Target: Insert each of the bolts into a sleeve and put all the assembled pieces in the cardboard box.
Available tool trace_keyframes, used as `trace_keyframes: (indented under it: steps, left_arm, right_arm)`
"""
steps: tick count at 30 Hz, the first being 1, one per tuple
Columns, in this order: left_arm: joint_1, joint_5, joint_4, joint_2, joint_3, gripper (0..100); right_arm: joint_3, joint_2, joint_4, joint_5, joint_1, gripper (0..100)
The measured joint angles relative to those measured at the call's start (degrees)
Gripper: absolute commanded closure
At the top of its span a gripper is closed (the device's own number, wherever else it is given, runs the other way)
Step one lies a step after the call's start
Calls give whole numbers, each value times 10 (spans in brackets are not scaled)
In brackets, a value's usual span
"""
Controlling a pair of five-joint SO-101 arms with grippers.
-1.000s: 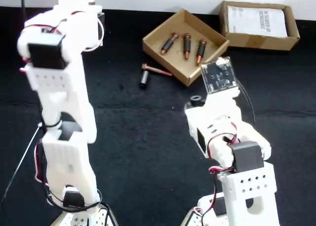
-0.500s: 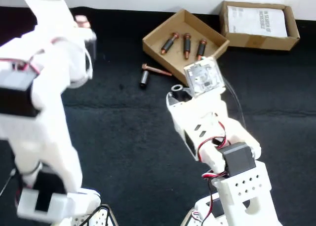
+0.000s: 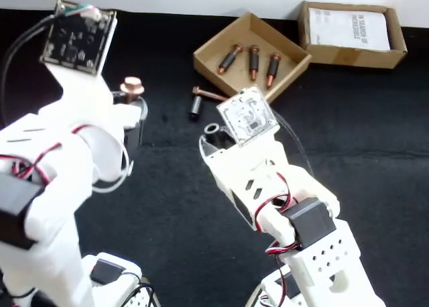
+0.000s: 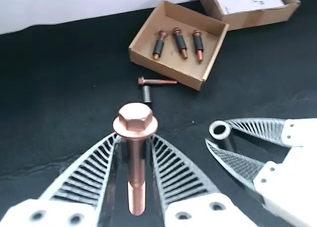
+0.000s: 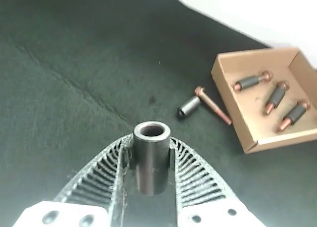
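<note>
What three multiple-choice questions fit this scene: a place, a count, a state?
1. How many assembled pieces lie in the cardboard box? A) three B) one C) five
2. Where is the loose sleeve? A) in that box B) on the table beside the loose bolt C) on an arm
3. The left gripper is? A) open B) shut on a sleeve C) shut on a copper bolt
A: three lie side by side. B: it lies outside the box, by the bolt. C: it clamps the bolt.
</note>
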Motion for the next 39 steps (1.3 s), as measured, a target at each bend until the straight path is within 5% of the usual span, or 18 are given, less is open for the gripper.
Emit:
trace_keyframes:
  steps: [11, 16, 20, 29, 39]
  left_arm:
    - [52, 0, -25, -84, 135, 991]
    - [1, 10, -146, -125, 244, 991]
    - [-36, 53, -270, -176, 342, 991]
    - [-40, 67, -491, -296, 549, 991]
    - [-10, 85, -553, -322, 643, 991]
  right_arm:
    - [55, 0, -150, 0, -50, 991]
    - [90, 0, -188, -18, -69, 991]
    - [116, 0, -233, -109, -69, 991]
    - [199, 1, -313, -152, -69, 991]
    - [229, 2, -333, -152, -85, 991]
